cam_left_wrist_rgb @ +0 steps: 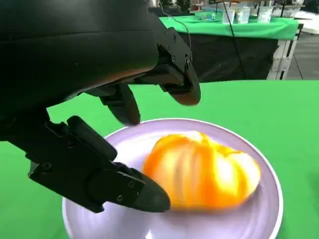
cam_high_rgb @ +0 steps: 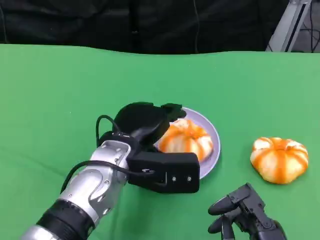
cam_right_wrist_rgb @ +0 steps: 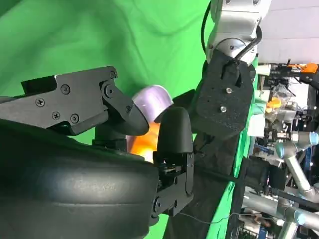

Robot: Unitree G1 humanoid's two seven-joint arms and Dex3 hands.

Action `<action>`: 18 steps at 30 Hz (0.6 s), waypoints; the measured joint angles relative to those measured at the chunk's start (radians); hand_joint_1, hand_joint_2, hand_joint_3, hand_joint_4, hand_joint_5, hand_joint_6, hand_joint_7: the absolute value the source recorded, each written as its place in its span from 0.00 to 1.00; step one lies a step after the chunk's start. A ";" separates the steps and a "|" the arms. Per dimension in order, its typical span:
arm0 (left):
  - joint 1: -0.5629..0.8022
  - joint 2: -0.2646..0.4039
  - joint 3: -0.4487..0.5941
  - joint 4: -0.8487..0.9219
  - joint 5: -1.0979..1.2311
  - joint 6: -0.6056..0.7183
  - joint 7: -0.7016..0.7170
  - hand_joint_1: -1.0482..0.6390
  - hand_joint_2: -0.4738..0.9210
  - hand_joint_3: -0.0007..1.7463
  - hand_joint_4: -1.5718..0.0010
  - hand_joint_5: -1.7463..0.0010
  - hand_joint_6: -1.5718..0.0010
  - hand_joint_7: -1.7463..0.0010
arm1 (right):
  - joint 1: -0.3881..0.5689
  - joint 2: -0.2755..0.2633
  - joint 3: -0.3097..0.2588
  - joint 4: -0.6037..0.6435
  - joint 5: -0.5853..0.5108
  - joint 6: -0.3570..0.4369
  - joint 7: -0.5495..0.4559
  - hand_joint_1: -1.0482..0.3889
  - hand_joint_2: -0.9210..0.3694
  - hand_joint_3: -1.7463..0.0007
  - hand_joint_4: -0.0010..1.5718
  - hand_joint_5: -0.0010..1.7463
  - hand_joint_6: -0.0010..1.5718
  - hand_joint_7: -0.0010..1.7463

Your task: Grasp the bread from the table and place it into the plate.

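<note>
Two round orange-and-white striped bread buns on the green cloth-covered table [cam_high_rgb: 60, 95]. One bun [cam_high_rgb: 187, 140] lies inside the pale lilac round plate [cam_high_rgb: 212, 132], near the table's middle. Second bun [cam_high_rgb: 279, 159] sits on the bare cloth to the plate's right, well apart from it.

Left hand [cam_high_rgb: 150, 122] hovers over the plate's left edge, fingers spread, nothing held. Left wrist view: fingertips [cam_left_wrist_rgb: 144, 191] just beside the plated bun [cam_left_wrist_rgb: 202, 169]; slightly blurred here, so contact cannot be settled. Upper fingers arch above the plate rim [cam_left_wrist_rgb: 269, 174], clear of the bread.

Black rectangular wrist block [cam_high_rgb: 165, 172] on the silver left forearm [cam_high_rgb: 85, 192] covers the plate's near-left rim in the head view.

Right hand [cam_high_rgb: 245, 212] low at the table's near edge, fingers loosely parted, holding nothing, near but apart from the second bun.

Black backdrop [cam_high_rgb: 150, 25] behind the table; a grey metal stand leg [cam_high_rgb: 290, 25] at far right.
</note>
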 measured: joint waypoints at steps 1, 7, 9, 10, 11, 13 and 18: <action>0.000 0.001 -0.001 -0.001 0.000 0.001 0.000 0.23 1.00 0.10 0.78 0.66 0.78 0.87 | 0.000 0.000 0.000 0.000 0.000 0.000 0.000 0.70 0.00 0.43 0.12 1.00 0.06 1.00; 0.000 0.003 -0.007 -0.002 -0.001 0.003 0.000 0.17 1.00 0.12 0.85 0.70 0.84 0.90 | 0.000 0.000 0.000 0.000 0.000 0.000 0.000 0.71 0.00 0.42 0.13 1.00 0.06 1.00; -0.007 0.013 -0.024 -0.011 0.008 0.029 -0.077 0.13 1.00 0.14 0.89 0.72 0.87 0.93 | 0.000 0.000 -0.001 0.000 -0.001 0.000 -0.001 0.71 0.00 0.42 0.13 1.00 0.06 1.00; -0.011 0.024 -0.039 -0.012 0.017 0.046 -0.133 0.12 1.00 0.15 0.90 0.73 0.87 0.93 | -0.001 0.000 -0.001 0.000 -0.001 0.000 -0.002 0.71 0.00 0.41 0.13 1.00 0.06 1.00; -0.013 0.034 -0.050 -0.012 0.024 0.063 -0.181 0.12 1.00 0.15 0.91 0.73 0.87 0.93 | -0.002 0.000 -0.002 0.000 -0.001 0.000 -0.002 0.71 0.00 0.41 0.13 1.00 0.06 1.00; -0.014 0.045 -0.060 -0.014 0.035 0.083 -0.224 0.11 1.00 0.15 0.91 0.73 0.87 0.94 | -0.002 0.000 -0.004 0.000 -0.001 0.000 -0.003 0.71 0.00 0.42 0.13 1.00 0.06 1.00; -0.016 0.052 -0.067 -0.038 0.040 0.107 -0.262 0.11 1.00 0.15 0.91 0.73 0.86 0.94 | -0.005 0.000 -0.004 0.000 -0.003 0.000 -0.005 0.71 0.00 0.42 0.13 1.00 0.06 1.00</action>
